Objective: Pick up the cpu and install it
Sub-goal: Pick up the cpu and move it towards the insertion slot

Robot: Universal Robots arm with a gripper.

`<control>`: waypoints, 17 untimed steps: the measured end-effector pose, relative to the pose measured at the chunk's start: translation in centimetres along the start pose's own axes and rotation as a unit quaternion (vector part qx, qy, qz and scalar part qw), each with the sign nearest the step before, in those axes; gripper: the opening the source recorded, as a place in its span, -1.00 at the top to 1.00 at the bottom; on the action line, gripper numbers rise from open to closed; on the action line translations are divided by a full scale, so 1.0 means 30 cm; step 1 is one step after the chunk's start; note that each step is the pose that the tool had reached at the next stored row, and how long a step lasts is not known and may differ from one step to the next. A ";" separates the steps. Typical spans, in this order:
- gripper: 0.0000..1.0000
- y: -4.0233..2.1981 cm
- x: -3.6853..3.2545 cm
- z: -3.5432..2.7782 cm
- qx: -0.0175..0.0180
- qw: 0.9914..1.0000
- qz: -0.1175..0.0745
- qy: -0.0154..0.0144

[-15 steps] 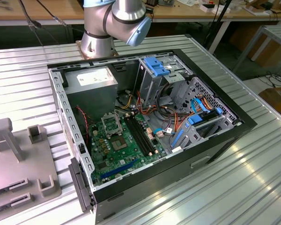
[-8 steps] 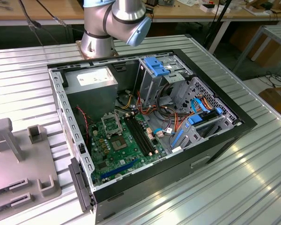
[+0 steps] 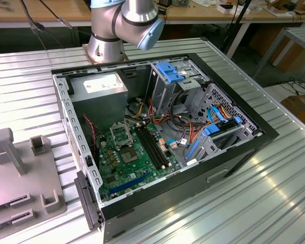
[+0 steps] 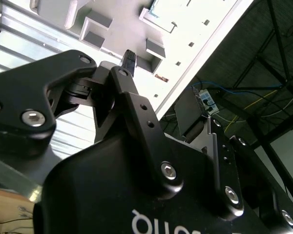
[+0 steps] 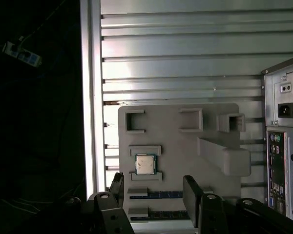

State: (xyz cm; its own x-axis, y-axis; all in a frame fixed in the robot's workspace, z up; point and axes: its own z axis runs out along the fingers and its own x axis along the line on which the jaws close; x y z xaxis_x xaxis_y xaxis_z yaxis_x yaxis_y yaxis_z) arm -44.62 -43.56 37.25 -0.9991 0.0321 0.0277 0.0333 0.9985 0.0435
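Grey fixture plate (image 3: 48, 170) at the exterior view's left, open computer case (image 3: 157, 203) with green motherboard (image 3: 124, 162) beside it on the ribbed table (image 3: 274, 203), in the first wrist view the cpu (image 5: 145, 165) flat in a plate recess, gripper (image 5: 154, 184) part open, empty, over the plate

There's the cpu (image 5: 145, 164) in the first wrist view: small, square, dull grey metal top facing up, lying flat between two raised brackets on the grey holder plate.
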 end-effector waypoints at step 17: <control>-0.20 -0.039 0.010 0.019 0.001 1.000 -0.017 0.002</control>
State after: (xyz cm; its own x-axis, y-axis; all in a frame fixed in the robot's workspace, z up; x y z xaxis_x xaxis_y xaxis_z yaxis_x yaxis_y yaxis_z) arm -44.99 -44.70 36.65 -0.9996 -0.0028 0.0296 -0.0016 0.9991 0.0435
